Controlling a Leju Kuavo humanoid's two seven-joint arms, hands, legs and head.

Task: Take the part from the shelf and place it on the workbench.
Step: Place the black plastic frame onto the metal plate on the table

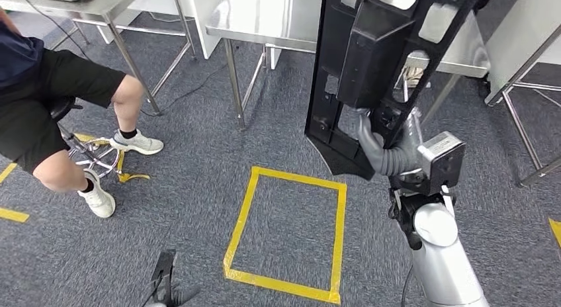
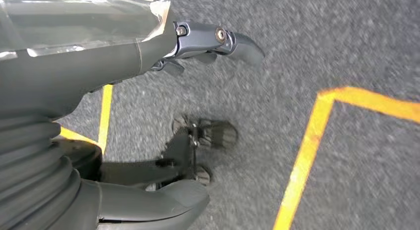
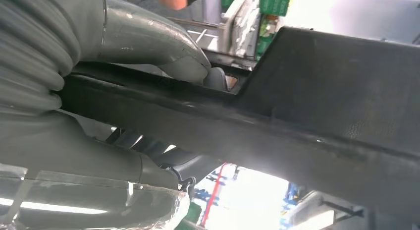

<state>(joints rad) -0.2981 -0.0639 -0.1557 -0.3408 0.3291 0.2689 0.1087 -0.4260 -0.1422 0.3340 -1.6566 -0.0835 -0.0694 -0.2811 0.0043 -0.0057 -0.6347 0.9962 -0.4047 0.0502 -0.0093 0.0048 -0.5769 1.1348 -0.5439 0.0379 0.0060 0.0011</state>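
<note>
Right hand [image 1: 382, 148], raised at the right of the head view, grips the lower section of the part [image 1: 377, 62], a long black moulded plastic panel with ribs and cut-outs. The right wrist view confirms the grasp: the grey thumb [image 3: 163, 49] lies over one face of the panel's edge [image 3: 277, 136] and the fingers wrap beneath it. The panel is carried nearly upright, tilted a little, with its upper end running out of the picture; holding it low and vertical probably keeps its length close to the body and clear of the floor while the robot moves.

Left hand [image 2: 208, 41] hangs beside the body over the grey carpet. Its fingers are apart and hold nothing, so it plays no role in the carry.

Beyond the part stands a steel desk [image 1: 264, 19], its top bare where visible; it appears to be the intended workbench, and the part is not yet resting on it. A second steel desk [image 1: 92, 6] stands further left and a metal frame [image 1: 522, 102] to the right.

On the carpet, a square of yellow tape [image 1: 286, 233] marks a spot in front of the desk. A seated person [image 1: 59, 102] on a stool occupies the left side, well apart from the part. The desk's legs and the frame narrow the approach, so the panel's long upper end could strike the desk edge when lowered.
</note>
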